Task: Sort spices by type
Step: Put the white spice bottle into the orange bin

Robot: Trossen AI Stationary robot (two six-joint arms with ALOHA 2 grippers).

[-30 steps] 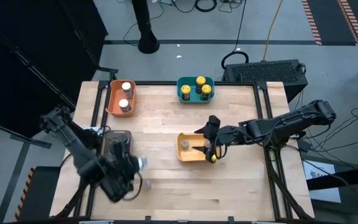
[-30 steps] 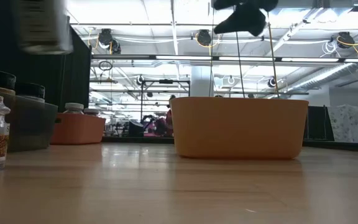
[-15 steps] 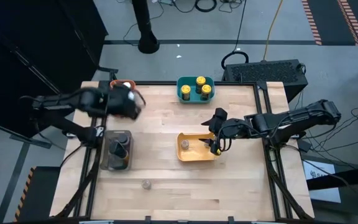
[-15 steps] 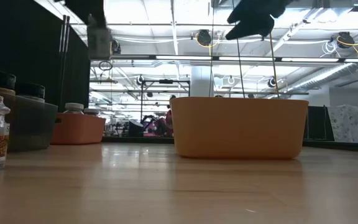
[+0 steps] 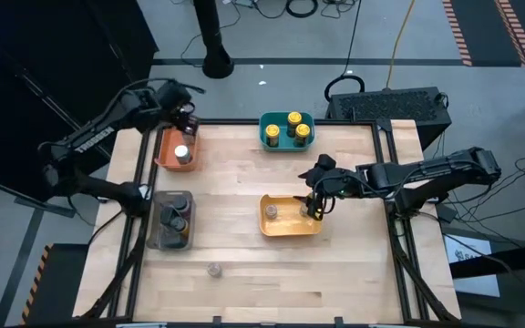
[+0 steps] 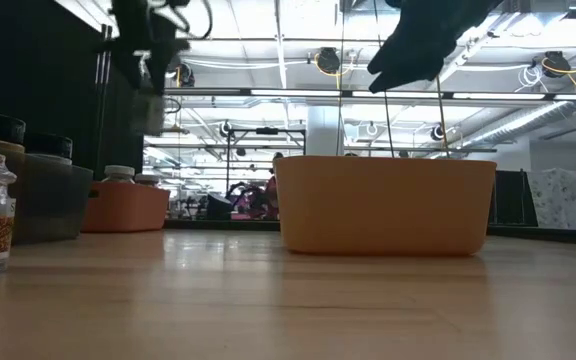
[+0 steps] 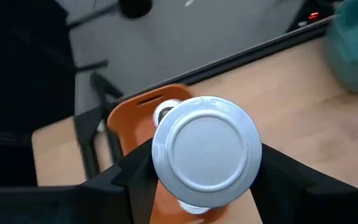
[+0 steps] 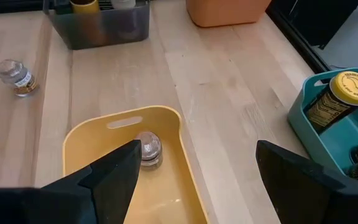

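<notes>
My left gripper [image 5: 182, 119] hangs over the far end of the orange bin [image 5: 166, 151] and is shut on a white-lidded spice jar [image 7: 207, 152]; the low view shows that jar [image 6: 153, 108] high above the bin. Another white-lidded jar [image 5: 181, 153] stands in the orange bin. My right gripper [image 5: 316, 197] is open above the right end of the yellow bin [image 8: 86, 134], which holds two small jars [image 8: 148, 149]. A lone jar [image 5: 214, 270] stands on the table near its near edge. My left gripper pinches the jar between its two fingers [image 7: 135, 180], one on each side of the jar just under the lid's rim [image 7: 159, 163]. It comes from above, pointing down, and the lid faces the wrist camera. The jar is upright and lifted clear over the orange bin.
A teal bin [image 5: 271, 138] at the far edge holds three yellow-lidded jars. A grey bin [image 5: 158, 239] at the left holds black-lidded jars. Bare wood lies between the bins and along the near edge. Black frame rails run along the table's sides.
My left gripper has risen from the table's near-left part, carrying the jar, and swung toward the far edge past the grey bin to above the orange bin. The lone jar stayed on the table. My right gripper has shifted slightly toward the far edge.
</notes>
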